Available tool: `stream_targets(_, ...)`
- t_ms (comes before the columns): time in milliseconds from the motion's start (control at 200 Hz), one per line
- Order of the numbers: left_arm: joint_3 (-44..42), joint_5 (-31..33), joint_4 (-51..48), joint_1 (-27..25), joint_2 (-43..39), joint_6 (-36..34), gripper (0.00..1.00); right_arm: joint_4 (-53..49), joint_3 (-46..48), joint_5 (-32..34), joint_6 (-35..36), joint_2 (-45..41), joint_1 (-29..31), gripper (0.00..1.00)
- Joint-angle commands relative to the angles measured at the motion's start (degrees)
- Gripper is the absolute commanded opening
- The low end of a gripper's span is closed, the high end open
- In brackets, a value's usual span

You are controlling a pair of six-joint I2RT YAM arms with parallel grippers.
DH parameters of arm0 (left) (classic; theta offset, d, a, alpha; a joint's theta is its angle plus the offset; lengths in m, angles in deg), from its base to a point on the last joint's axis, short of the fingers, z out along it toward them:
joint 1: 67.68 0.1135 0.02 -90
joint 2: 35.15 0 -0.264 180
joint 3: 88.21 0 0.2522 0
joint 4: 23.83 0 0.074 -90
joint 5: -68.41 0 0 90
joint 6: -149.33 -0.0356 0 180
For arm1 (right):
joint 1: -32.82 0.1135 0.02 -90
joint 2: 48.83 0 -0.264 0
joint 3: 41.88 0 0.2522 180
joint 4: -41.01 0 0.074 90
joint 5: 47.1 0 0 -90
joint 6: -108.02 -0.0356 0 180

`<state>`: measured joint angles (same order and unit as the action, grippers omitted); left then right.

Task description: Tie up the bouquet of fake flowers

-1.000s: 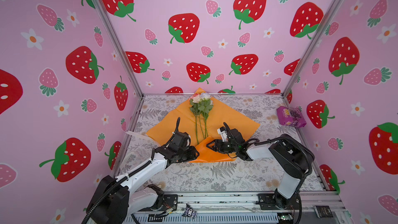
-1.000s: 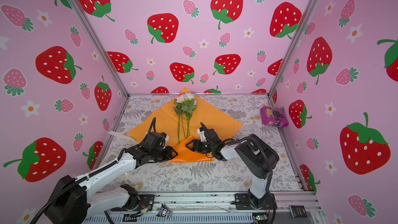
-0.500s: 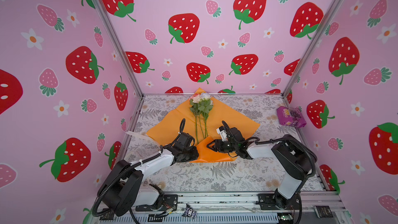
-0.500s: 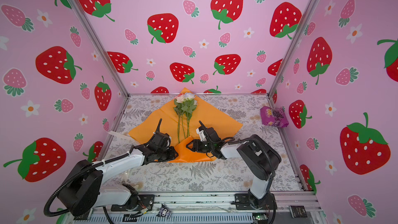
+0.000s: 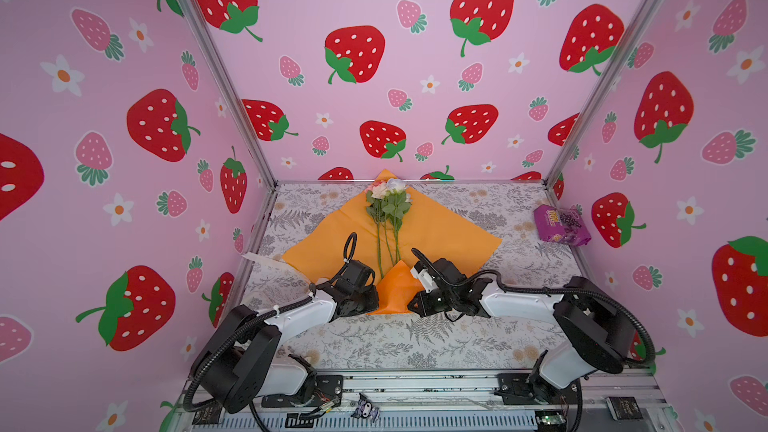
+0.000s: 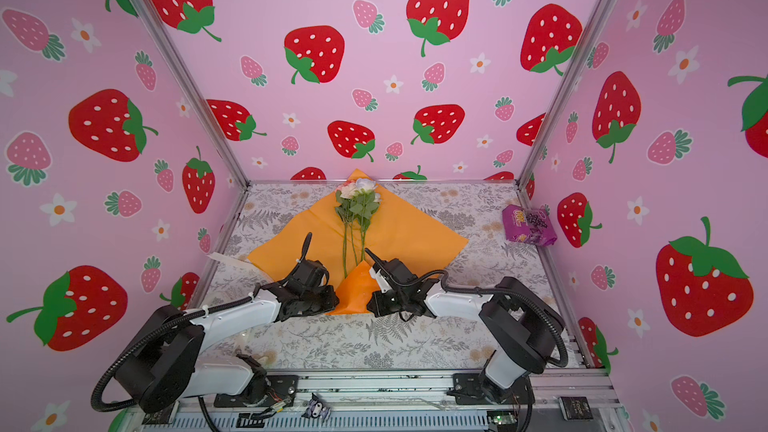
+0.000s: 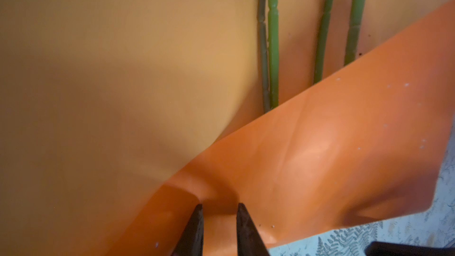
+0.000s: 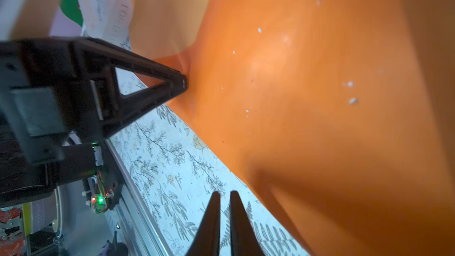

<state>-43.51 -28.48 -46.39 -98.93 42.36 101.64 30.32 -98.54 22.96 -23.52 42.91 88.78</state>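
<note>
Left gripper point(image 7: 218, 208) is clamped on the flap point(image 5: 394, 290), the corner of the orange paper point(image 5: 440, 234) folded up. The tips sit a narrow way apart w/ the paper puckered btwn them. Right gripper point(image 8: 224, 193) is nearly closed, only a sliver btwn the tips, nothing in it. It hangs over the tablecloth point(image 5: 415, 347) just beside the flap's edge.

In both top views the flap is at table centre, w/ my left tool at its 8 o'clock and my right at its 4.

The bouquet point(image 5: 388, 201) lies on the paper sheet, blooms toward 12 and stems point(image 7: 273, 45) running to 6, their ends tucked under the flap. The rest of the sheet lies spread flat.

A purple snack packet point(image 5: 561, 226) sits at 2 o'clock by the wall; can't see what's inside. A cream ribbon point(image 5: 262, 258) lies at 9, by the paper's corner.
</note>
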Motion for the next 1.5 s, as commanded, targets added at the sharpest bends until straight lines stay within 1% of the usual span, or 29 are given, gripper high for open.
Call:
stream_targets(0, 0.35, 3.23, -3.29, -0.13, 1.32, 0.08, 0.26, -6.39, -1.95, 6.22, 1.19, 1.75, 0.02, 0.13)
stream_targets(145, 0.31, 4.41, -4.59, -0.07, 1.18, 0.15, 0.23, -9.21, -1.59, 10.17, -0.3, 2.38, -0.18, 0.12)
stream_targets(415, -0.16, 5.66, -5.0, -0.01, 2.16, 0.42, 0.21, -12.5, 0.34, 12.18, -1.8, 1.27, -0.81, 0.13)
stream_targets(605, -0.64, 5.13, -4.66, 0.83, 2.55, 1.41, 0.18, -14.66, 2.51, 13.32, -2.62, -2.21, -1.16, 0.14)
stream_targets(715, -1.0, 4.7, -4.17, 1.05, 2.47, 1.73, 0.18, -17.05, 4.19, 15.24, -3.5, -4.58, -1.53, 0.14)
stream_targets(845, -1.49, 4.7, -4.08, 1.44, 2.04, 1.83, 0.18, -19.95, 7.22, 17.68, -4.93, -6.72, -3.47, 0.15)
stream_targets(936, -1.67, 4.52, -4.04, 1.71, 1.85, 1.84, 0.18, -19.72, 9.09, 17.81, -5.55, -9.21, -5.27, 0.14)
stream_targets(1071, -1.91, 4.43, -4.12, 1.76, 1.33, 1.66, 0.18, -21.18, 9.07, 18.05, -4.99, -10.43, -6.82, 0.14)
stream_targets(1141, -1.93, 4.18, -4.04, 1.8, 1.07, 1.5, 0.18, -21.75, 7.4, 18.18, -3.5, -10.7, -6.92, 0.14)
stream_targets(1271, -1.93, 3.23, -3.85, 1.8, 0.24, 1.16, 0.19, -20.84, 3.55, 16.44, -1.96, -14.31, -6.38, 0.16)
stream_targets(1346, -1.93, 2.79, -3.61, 1.8, -0.26, 1.13, 0.19, -16.46, 2.21, 12.57, -1.03, -15.87, -5.99, 0.19)
stream_targets(1441, -1.93, 2.59, -3.3, 1.8, -0.62, 1.2, 0.2, -9.53, 0.97, 5.59, -1.24, -12.89, -5.03, 0.2)
stream_targets(1496, -2.02, 2.29, -2.97, 1.8, -0.83, 1.02, 0.2, -7.57, -1.1, 3.81, -1.14, -8.95, -3.89, 0.2)
